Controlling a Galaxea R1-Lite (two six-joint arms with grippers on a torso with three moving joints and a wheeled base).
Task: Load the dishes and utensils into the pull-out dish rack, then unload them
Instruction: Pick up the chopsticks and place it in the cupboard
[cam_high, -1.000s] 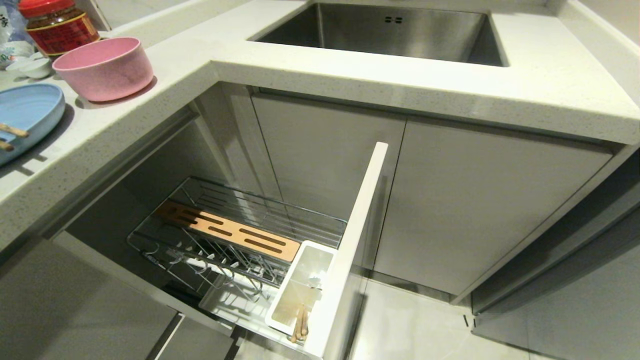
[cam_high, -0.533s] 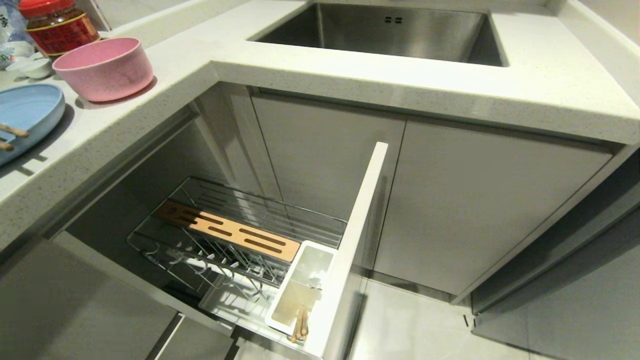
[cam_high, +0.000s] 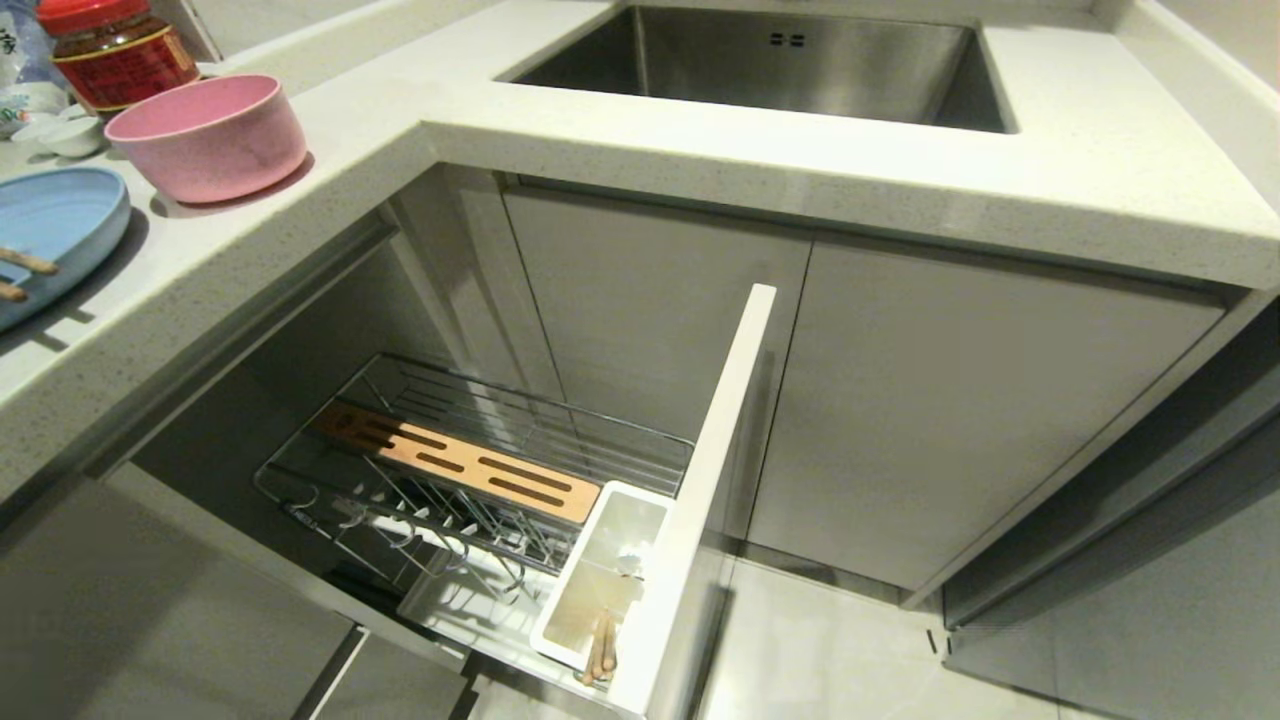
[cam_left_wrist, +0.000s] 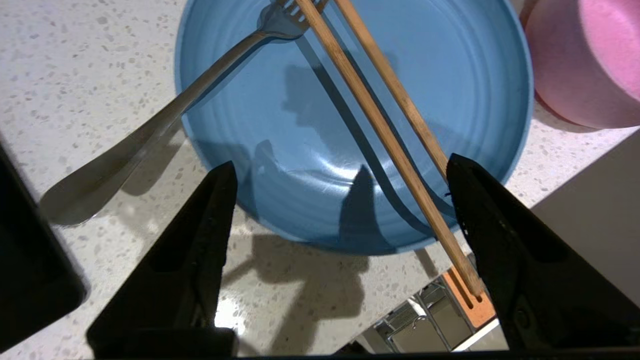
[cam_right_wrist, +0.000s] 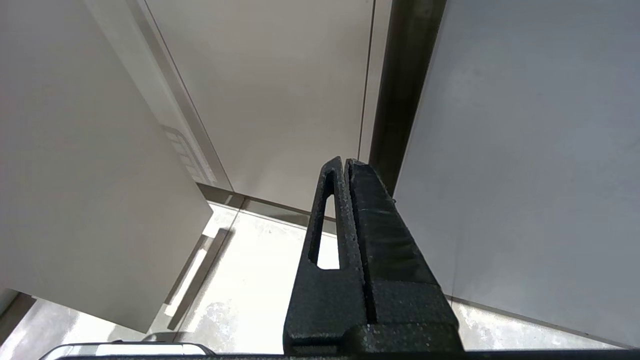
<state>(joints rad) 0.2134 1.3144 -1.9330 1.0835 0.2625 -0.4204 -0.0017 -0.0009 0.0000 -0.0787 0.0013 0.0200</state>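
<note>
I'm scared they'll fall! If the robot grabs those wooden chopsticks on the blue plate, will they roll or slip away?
Probably a little. The chopsticks look thin, smooth and stiff, so they could roll. They bridge the blue plate's rim with ends overhanging, so a nudge might tip them off. The open left gripper hovers above.

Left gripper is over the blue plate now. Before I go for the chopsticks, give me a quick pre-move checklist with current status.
1. Left gripper open and empty: ok, jaws spread wide above the plate.
2. Chopsticks reachable: ok, two lie across the plate, their near ends past its rim beside one finger.
3. Chopsticks between the jaws: not ok, they run close to one finger, off centre.
4. Fork clear of the grasp: ok, its tines are at the chopsticks' far end, handle on the counter.
5. Rack pulled out: ok; bin already holds chopsticks.
6. Right gripper out of the way: ok, shut, down by the cabinet doors.
</note>
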